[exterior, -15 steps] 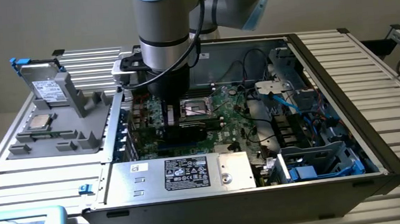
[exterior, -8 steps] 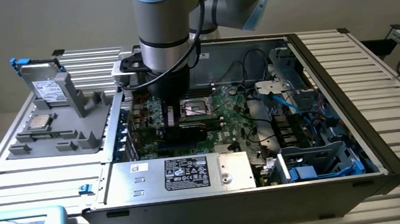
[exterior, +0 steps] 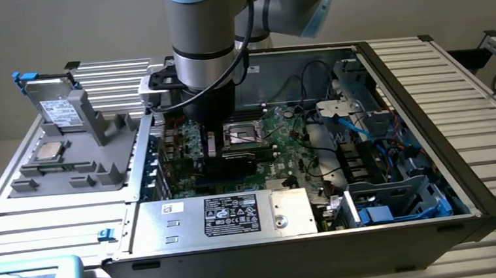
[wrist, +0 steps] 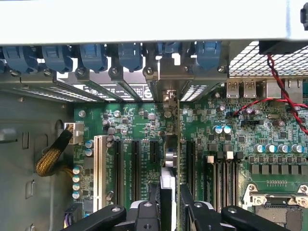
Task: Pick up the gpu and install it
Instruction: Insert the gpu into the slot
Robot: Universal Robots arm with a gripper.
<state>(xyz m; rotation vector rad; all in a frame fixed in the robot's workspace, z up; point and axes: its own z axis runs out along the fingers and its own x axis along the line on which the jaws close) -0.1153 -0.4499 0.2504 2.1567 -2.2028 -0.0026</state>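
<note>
Install step: fingers [wrist: 168, 202] clamp the gpu [wrist: 169, 144] edge-on at frame centre, standing over the motherboard [wrist: 134, 120] slots. Next move likely needs straight, aligned push into slot.

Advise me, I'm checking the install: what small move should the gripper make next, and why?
Probably ease straight down, slowly. The gripper holds the gpu edge-on and upright over the motherboard, among its slots; whether the card is seated cannot be told.
</note>
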